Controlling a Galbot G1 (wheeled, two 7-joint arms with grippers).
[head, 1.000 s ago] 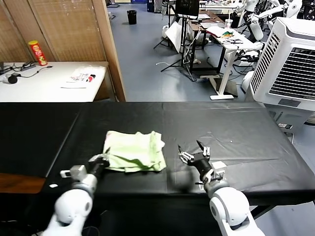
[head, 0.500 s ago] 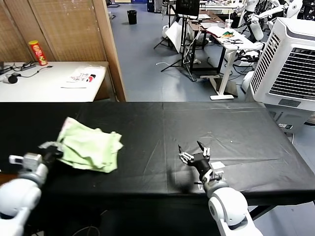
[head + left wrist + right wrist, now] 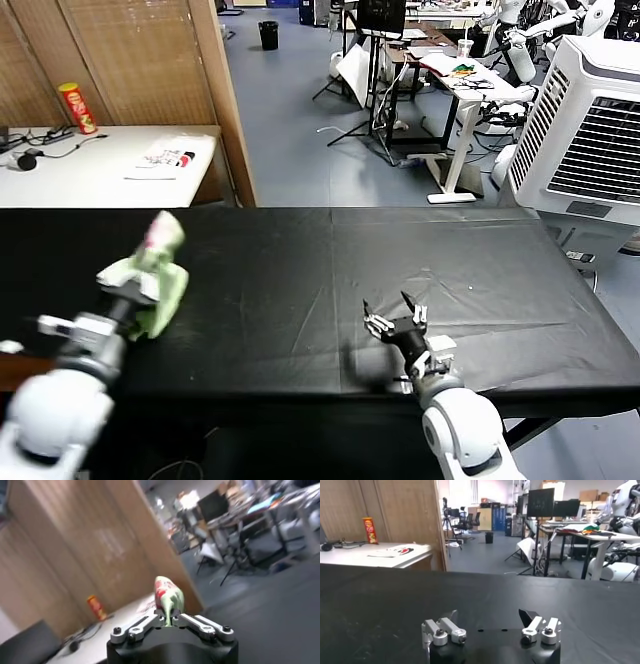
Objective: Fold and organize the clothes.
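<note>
While your left gripper (image 3: 128,283) is up over the left end of the black table (image 3: 400,260), you've got the pale lime-green shirt (image 3: 158,270) pinched tight in it, bunched into a crumpled wad. The cloth rises just above and beyond the clamped fingers and hangs beside them, lifted clear of the table surface. From the left wrist camera you see the shirt (image 3: 168,596) sticking straight up out of the closed jaws, a red-and-white patch on its upper part. Your right gripper (image 3: 395,318) sits low at the near edge of the table, well apart from the shirt, fingers spread wide and holding nothing; the right wrist view shows the same gripper (image 3: 491,625) with bare black tabletop between and ahead of its fingers.
</note>
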